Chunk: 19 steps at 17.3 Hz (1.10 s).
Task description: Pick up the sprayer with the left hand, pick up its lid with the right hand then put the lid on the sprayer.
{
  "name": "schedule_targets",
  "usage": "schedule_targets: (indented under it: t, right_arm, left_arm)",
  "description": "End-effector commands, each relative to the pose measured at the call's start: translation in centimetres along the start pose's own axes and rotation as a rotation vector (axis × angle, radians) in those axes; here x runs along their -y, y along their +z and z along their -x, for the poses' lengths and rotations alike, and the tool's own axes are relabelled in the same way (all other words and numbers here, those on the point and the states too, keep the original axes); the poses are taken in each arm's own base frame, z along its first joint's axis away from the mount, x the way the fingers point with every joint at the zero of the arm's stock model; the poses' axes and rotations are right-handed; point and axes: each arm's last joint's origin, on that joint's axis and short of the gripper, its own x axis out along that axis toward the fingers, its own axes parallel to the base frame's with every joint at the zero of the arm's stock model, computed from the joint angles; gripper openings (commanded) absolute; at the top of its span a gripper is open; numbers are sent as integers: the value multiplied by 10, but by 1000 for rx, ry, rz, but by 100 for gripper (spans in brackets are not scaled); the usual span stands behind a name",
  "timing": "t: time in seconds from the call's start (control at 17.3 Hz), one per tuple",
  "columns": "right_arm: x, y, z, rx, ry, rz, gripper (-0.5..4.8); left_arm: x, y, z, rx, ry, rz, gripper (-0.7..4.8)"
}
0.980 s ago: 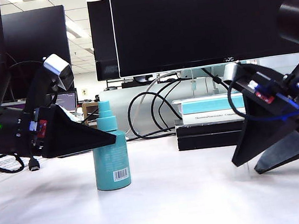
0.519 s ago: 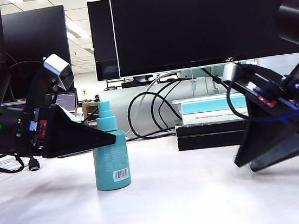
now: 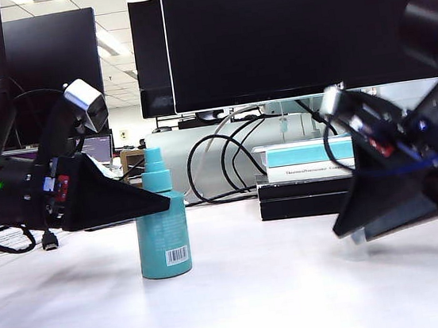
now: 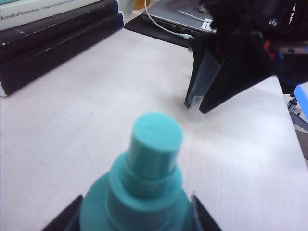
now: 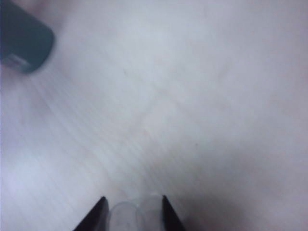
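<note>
Right end effector (image 3: 357, 233), lower right of the exterior view, tips angled down just off the counter (image 3: 250, 288); its wedge fingers (image 5: 99, 211) bracket the lid (image 5: 129, 213) w/ the clear cap between them. We judge it's clenching on the lid, but can't tell if the grip is firm yet. Left end effector (image 3: 160, 205), mid-left of frame, is clamped on the sprayer (image 3: 163, 233) at shoulder height, black wedges either side of the bottle, which stands upright on the counter — held steady so the nozzle (image 4: 155, 144) points up for capping, we reckon. Sprayer: matte teal plastic cylinder, stepped paler nozzle, white barcode label near base. Lid: colourless, thin-walled, nearly invisible vs. the pale, smooth counter. The two are well apart.
</note>
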Motion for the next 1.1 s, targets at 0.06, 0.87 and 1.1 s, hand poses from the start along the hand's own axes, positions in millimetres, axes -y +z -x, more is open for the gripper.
schedule_targets:
  t: [0.06,0.87,1.1]
  right_arm:
    - [0,-1,-5,-13,24,1,75]
    - [-31,101,26,133,134,98,34]
    - [-70,129,30,149,228,197,34]
  left_arm:
    - [1,-3,0,-18,-5,31,263]
    - [-1,-10,-4,21,-77,49,262]
    - [-1,-9,-4,33,-99,40,262]
